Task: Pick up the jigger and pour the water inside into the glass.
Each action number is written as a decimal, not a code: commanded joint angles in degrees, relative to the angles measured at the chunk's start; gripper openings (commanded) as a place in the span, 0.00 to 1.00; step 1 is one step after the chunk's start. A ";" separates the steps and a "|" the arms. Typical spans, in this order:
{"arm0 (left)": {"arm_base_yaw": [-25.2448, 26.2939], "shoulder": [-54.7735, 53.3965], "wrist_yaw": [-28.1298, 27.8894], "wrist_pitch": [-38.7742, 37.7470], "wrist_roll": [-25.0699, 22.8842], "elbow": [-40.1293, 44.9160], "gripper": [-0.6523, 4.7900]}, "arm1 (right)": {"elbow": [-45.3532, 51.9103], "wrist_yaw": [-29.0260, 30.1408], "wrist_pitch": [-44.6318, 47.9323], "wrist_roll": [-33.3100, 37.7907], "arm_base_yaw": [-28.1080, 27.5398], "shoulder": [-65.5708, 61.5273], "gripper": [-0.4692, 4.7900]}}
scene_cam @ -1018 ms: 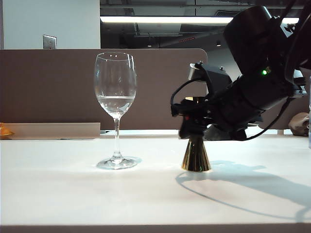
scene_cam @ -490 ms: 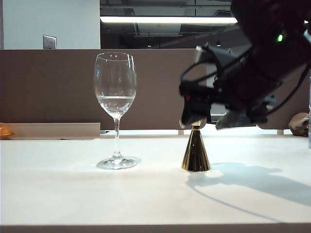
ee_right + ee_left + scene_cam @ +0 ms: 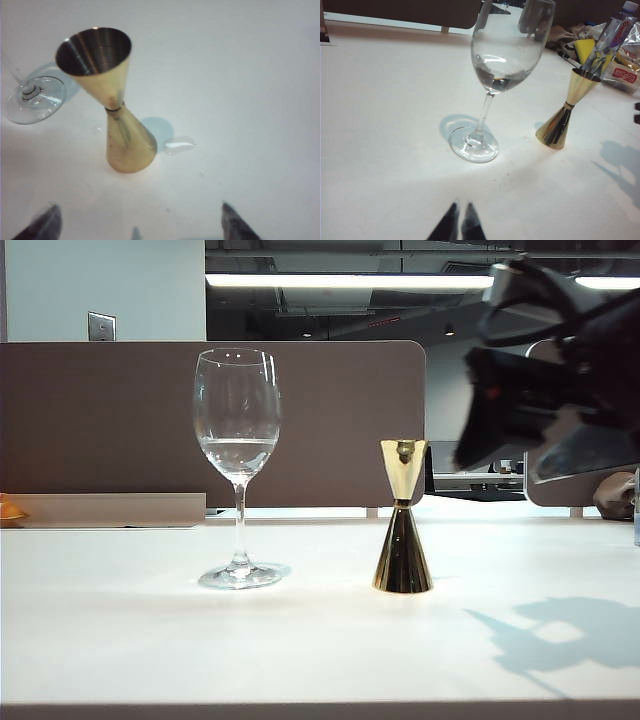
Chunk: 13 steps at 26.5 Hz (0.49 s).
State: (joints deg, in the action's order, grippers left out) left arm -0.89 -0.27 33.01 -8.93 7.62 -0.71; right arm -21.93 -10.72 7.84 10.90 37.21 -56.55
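The gold jigger (image 3: 402, 530) stands upright on the white table (image 3: 300, 650), to the right of the tall clear glass (image 3: 237, 440), which holds a little water (image 3: 238, 453). My right gripper (image 3: 478, 435) hangs blurred above and to the right of the jigger, clear of it. In the right wrist view it (image 3: 138, 207) is open and empty, with the jigger (image 3: 112, 110) and the glass's foot (image 3: 32, 100) beyond it. My left gripper (image 3: 460, 206) is shut and empty, low over the table, well short of the glass (image 3: 505, 55) and the jigger (image 3: 565, 112).
A small puddle (image 3: 177, 146) lies on the table beside the jigger's base. A plastic bottle (image 3: 615, 30) and packets (image 3: 622, 72) lie at the far side. A brown partition (image 3: 120, 420) closes off the back. A yellow object (image 3: 8, 508) sits at the far left.
My right gripper, which was around the jigger's waist, has opened and pulled up and away to the right. The jigger stays standing where it was. The glass has not moved.
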 commanded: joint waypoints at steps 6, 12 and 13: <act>0.04 -0.07 0.63 -0.66 0.33 -0.24 0.16 | 2.75 -0.26 0.85 2.69 -7.91 6.29 0.87; 0.04 -0.07 0.63 -0.68 0.33 -0.24 0.16 | 2.91 0.31 3.23 2.64 -14.95 9.05 0.87; 0.04 -0.07 0.66 -0.66 0.33 -0.24 0.16 | 2.93 0.35 3.69 2.64 -15.96 9.53 0.86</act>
State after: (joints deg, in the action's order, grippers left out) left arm -0.89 -0.27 33.01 -8.93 7.62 -0.71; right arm -18.92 -10.74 9.63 13.28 22.26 -47.75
